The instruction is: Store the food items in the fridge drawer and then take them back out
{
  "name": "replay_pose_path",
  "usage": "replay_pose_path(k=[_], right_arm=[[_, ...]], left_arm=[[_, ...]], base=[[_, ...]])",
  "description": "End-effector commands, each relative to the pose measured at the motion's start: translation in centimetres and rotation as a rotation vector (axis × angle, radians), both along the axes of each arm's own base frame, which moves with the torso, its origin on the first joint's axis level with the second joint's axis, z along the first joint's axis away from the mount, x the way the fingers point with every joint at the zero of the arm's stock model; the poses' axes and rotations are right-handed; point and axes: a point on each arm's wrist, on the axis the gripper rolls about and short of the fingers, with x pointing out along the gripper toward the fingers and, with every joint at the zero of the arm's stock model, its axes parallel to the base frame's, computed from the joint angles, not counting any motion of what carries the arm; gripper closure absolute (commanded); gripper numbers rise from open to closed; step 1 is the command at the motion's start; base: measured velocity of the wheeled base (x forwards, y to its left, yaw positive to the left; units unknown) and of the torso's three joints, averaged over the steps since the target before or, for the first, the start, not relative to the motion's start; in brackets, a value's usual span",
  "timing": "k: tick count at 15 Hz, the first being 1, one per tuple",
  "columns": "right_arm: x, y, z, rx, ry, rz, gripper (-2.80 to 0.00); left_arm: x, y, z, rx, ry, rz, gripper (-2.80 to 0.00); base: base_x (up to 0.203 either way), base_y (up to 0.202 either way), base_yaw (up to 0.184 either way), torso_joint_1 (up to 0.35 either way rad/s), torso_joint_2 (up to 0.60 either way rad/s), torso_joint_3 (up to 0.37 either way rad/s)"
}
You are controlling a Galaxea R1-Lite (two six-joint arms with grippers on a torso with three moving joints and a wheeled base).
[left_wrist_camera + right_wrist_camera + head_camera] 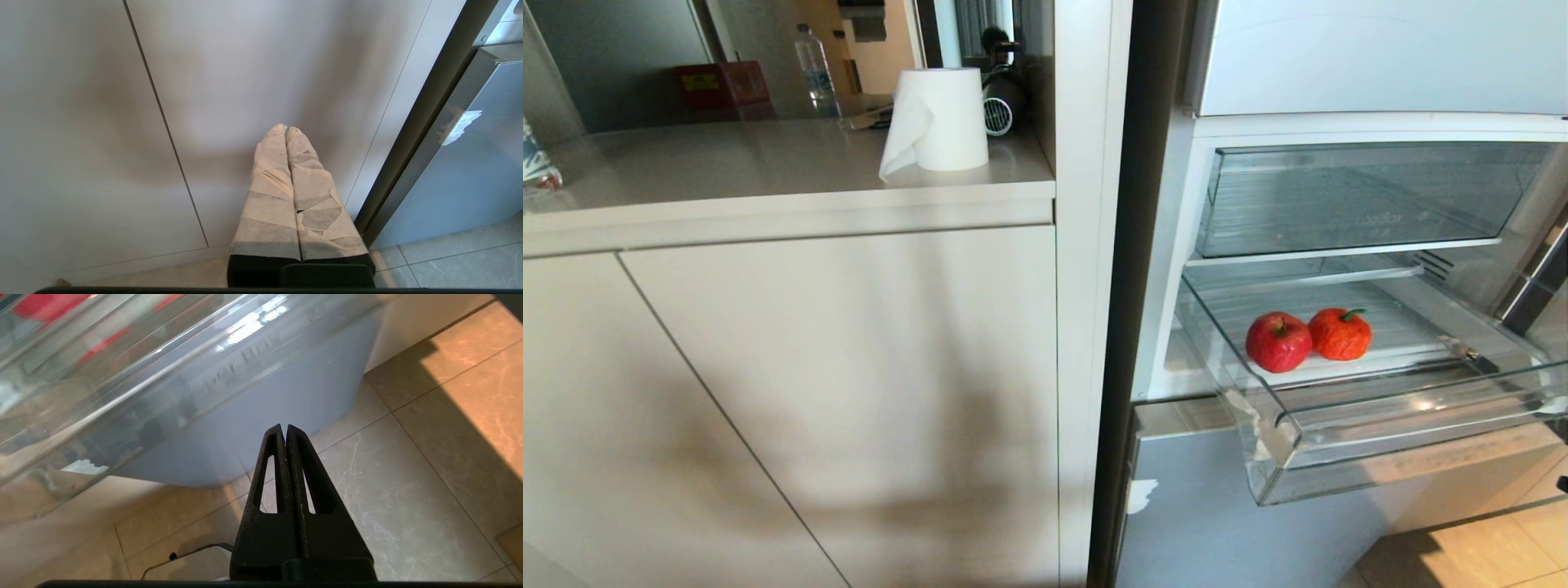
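Inside open fridge drawer (1380, 425), two fruits touching, one red apple (1278, 342), one orange tomato (1340, 334)

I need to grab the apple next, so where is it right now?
In the head view, the red apple lies in the pulled-out fridge drawer at right, touching the left side of the orange bumpy fruit.
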Motion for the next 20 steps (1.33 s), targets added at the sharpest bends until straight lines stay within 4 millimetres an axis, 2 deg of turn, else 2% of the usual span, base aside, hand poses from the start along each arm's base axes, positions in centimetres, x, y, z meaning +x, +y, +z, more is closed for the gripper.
replay_pose_path(k=[1,4,8,17,20], right_arm=[[3.0,-1.5,-1.8,0.045,0.085,0.016,0.00],[5.3,-2.4,-2.5,0.030,0.086,0.088,0.00],[7.4,-2.7,-1.6,0.092,0.006,0.254,0.00],[12.5,-0.9,0.5,0.094,-0.084,0.452,0.00],[15.0,-0.9,0.2,0.122,-0.156,0.454,0.00]], left_arm=[[0.0,0.0,0.0,0.000,0.000,0.000,0.00],[0.0,0.0,0.0,0.000,0.000,0.000,0.00],[0.0,0.0,0.0,0.000,0.000,0.000,0.00],[0.0,0.0,0.0,0.000,0.000,0.000,0.00],[0.0,0.0,0.0,0.000,0.001,0.002,0.00]], base=[[0.000,0.000,0.000,0.000,0.00,0.000],[0.000,0.000,0.000,0.000,0.00,0.000],[0.000,0.000,0.000,0.000,0.00,0.000],[0.000,0.000,0.000,0.000,0.00,0.000],[0.000,0.000,0.000,0.000,0.00,0.000]])
